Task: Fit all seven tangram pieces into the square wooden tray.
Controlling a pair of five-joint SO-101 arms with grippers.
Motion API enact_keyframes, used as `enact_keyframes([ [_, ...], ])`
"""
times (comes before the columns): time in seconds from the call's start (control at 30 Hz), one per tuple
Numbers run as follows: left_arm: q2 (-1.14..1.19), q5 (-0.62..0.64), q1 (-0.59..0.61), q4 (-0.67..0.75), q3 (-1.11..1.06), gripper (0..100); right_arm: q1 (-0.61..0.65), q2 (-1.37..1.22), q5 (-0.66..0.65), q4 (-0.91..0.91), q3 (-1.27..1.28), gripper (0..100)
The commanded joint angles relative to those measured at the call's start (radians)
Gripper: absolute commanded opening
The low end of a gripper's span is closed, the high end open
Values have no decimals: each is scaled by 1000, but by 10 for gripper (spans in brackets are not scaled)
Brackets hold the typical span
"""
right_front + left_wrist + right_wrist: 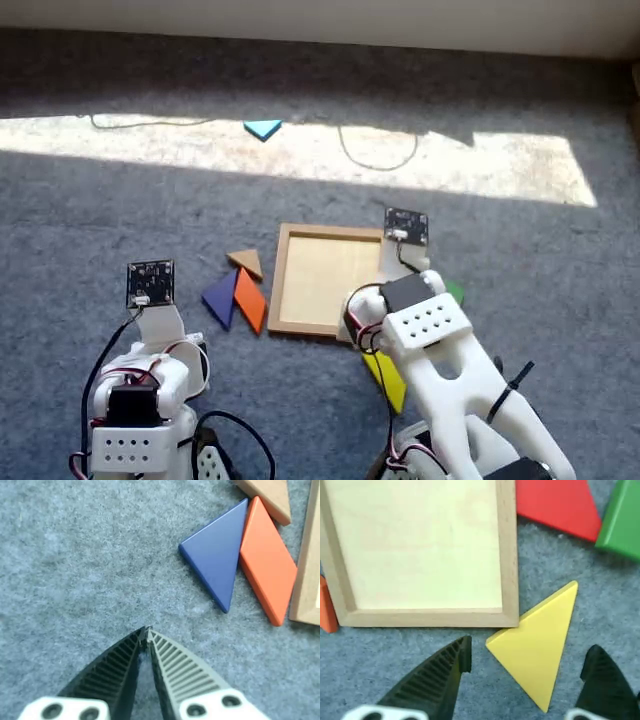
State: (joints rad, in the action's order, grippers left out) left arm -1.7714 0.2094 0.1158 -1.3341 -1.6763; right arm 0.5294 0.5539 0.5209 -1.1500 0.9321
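**Two pincers beside the wooden tray, pieces lying outside it**

The right pincer (529, 650) stands wide open and holds nothing, its jaws either side of the yellow triangle (540, 645), which lies at a near corner of the tray (506, 555). A red piece (557, 502) and a green piece (622, 520) lie along that same tray side. The left pincer (146, 632) is closed tip to tip, empty, over grey carpet (75, 555). Near it lies the blue triangle (217, 562), which abuts the orange parallelogram (267, 562) just beside the tray's opposite rim.
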Motion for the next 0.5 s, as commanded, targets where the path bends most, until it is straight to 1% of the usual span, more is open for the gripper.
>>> enact_keyframes([
  [0.0, -45, 5, -7, -6, -21, 7, 44, -7, 18, 93, 65, 340],
  [0.2, -45, 5, -7, -6, -21, 7, 24, -8, 17, 163, 97, 339],
  [0.47, -45, 5, -7, -6, -21, 7, 22, -10, 15, 171, 127, 339],
])
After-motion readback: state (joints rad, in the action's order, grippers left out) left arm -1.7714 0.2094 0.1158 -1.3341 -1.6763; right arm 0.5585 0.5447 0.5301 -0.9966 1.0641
